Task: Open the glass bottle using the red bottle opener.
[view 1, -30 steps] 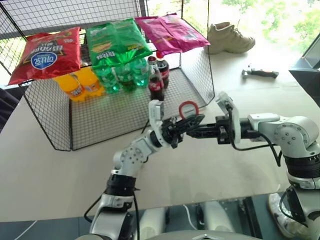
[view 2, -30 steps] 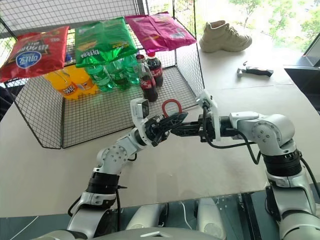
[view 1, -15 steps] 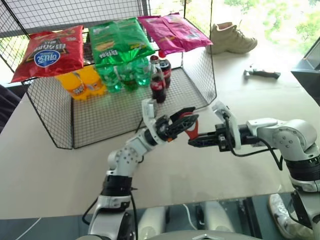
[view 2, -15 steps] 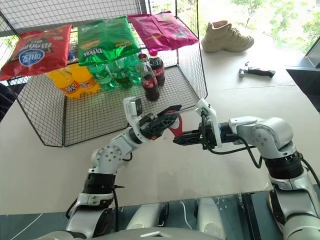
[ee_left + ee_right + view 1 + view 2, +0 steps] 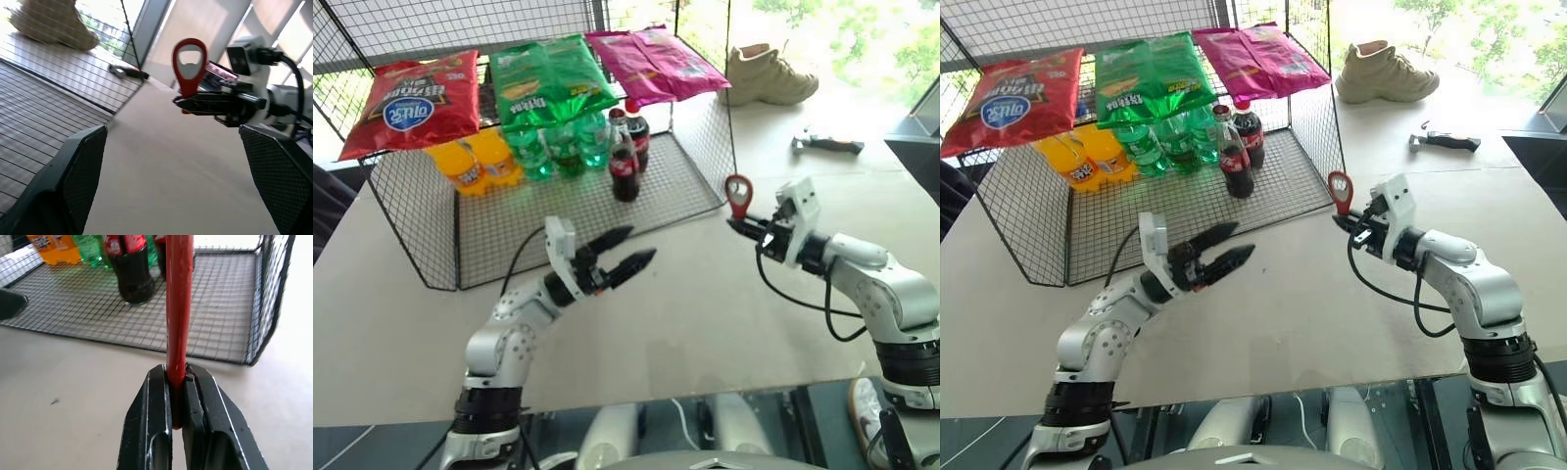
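Observation:
The glass bottle [image 5: 624, 168] stands upright on the floor of the wire rack [image 5: 695, 186], just in front of a plastic cola bottle [image 5: 637, 138]. My right gripper [image 5: 736, 224] is shut on the handle of the red bottle opener [image 5: 738, 193], whose ring head points up. It hovers over the table to the right of the rack's front corner. In the right wrist view the opener [image 5: 178, 308] rises between the shut fingers, with the glass bottle [image 5: 133, 276] beyond. My left gripper [image 5: 639, 245] is open and holds nothing, in front of the rack. It faces the opener [image 5: 190, 62].
Red, green and pink snack bags lie on top of the rack, with orange [image 5: 470, 164] and green [image 5: 553, 149] bottles under them. A pale shoe [image 5: 771, 76] and a black-handled tool [image 5: 824, 145] lie on the far right of the table [image 5: 705, 313].
My left gripper has let go of the opener, opened and drawn back to the left. The right gripper has carried the opener to the right and turned it upright.

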